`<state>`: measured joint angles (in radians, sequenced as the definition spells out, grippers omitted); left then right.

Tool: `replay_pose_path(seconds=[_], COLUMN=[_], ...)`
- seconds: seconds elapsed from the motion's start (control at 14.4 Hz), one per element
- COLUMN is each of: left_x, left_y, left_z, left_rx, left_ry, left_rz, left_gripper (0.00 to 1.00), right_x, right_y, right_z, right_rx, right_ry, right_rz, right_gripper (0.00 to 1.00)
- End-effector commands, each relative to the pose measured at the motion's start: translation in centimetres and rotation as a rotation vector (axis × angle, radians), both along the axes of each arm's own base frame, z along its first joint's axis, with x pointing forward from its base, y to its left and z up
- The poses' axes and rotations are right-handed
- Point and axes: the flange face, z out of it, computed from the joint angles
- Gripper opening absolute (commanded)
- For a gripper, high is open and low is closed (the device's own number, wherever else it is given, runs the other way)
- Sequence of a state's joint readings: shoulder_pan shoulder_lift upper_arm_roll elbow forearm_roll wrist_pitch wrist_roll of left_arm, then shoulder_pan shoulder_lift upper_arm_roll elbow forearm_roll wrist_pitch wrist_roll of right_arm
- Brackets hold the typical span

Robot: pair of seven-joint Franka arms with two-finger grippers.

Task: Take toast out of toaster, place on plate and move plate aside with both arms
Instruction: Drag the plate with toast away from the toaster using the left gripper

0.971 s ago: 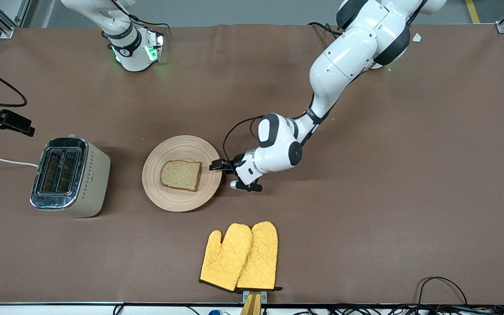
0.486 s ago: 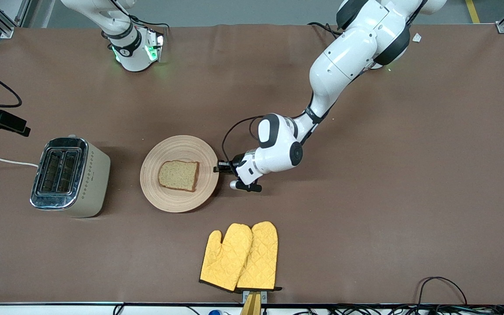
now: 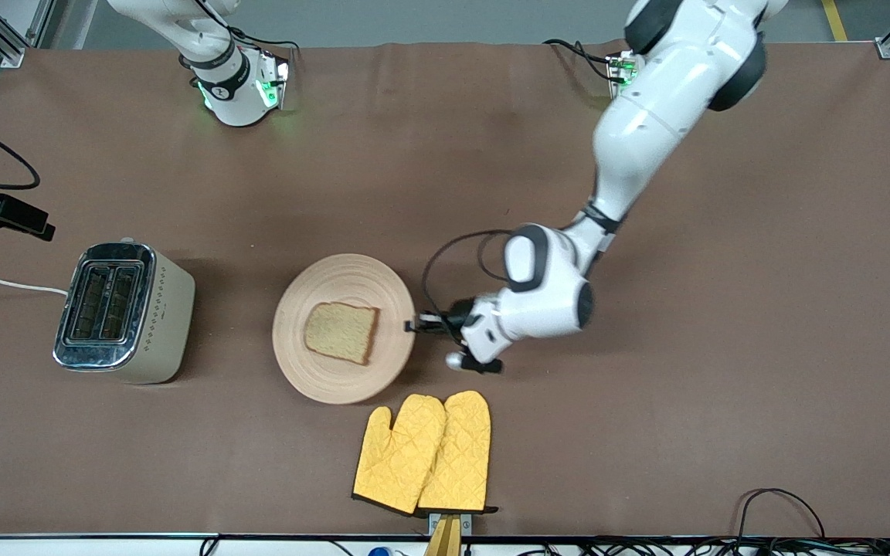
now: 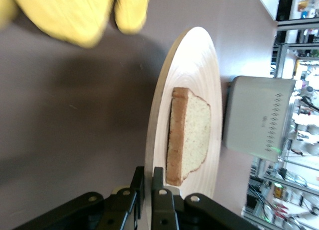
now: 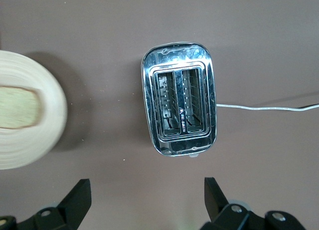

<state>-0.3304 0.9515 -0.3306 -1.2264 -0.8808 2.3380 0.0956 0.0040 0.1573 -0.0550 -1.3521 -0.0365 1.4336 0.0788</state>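
The round wooden plate (image 3: 329, 378) is held up off the brown table between the toaster and my left arm. The toast (image 3: 341, 333) lies flat at its middle. My left gripper (image 3: 414, 326) is shut on the plate's rim at the side toward the left arm's end. In the left wrist view my left gripper (image 4: 148, 177) has one finger on each face of the plate's (image 4: 194, 65) rim, close to the toast (image 4: 192, 135). My right gripper (image 5: 147, 200) is open and empty, high over the table beside the toaster (image 5: 179, 105). It also shows in the front view (image 3: 28, 220).
The toaster (image 3: 124, 311), slots empty, stands toward the right arm's end, its white cord trailing off the table. Two yellow oven mitts (image 3: 426, 455) lie nearer the front camera, close to the plate's rim. In the right wrist view the plate (image 5: 45, 135) holds the toast (image 5: 17, 108).
The left gripper closed on the plate's rim, then carried the plate and toast toward the left arm's end and nearer the front camera, close to the mitts. The right gripper barely moved.
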Motion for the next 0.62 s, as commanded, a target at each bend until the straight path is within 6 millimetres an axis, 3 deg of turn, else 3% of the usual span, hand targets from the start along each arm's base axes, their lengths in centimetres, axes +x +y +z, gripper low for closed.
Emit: replay_pose_path(seconds=[0.0,0.28,0.55], left_x=[2.9,6.3,5.4], left_y=[8.0,26.2,42.7], left_z=[3.4,2.7,-0.3], left_rx=[-0.026,-0.143,-0.168], left_ry=[0.0,-0.041,-0.096], left_rz=[-0.082,-0.209,-0.262], left_gripper=[0.0,0.0,0.0], right_x=[-0.1,0.0,-0.1], right_y=[-0.1,-0.4,-0.4], right_z=[0.3,0.2,0.2], right_rx=[0.023,0.027,0.05], right_ry=[0.001,0.0,0.0], right_rz=[-0.003,0.004,0.002], right_gripper=[1.0,1.0,1.0])
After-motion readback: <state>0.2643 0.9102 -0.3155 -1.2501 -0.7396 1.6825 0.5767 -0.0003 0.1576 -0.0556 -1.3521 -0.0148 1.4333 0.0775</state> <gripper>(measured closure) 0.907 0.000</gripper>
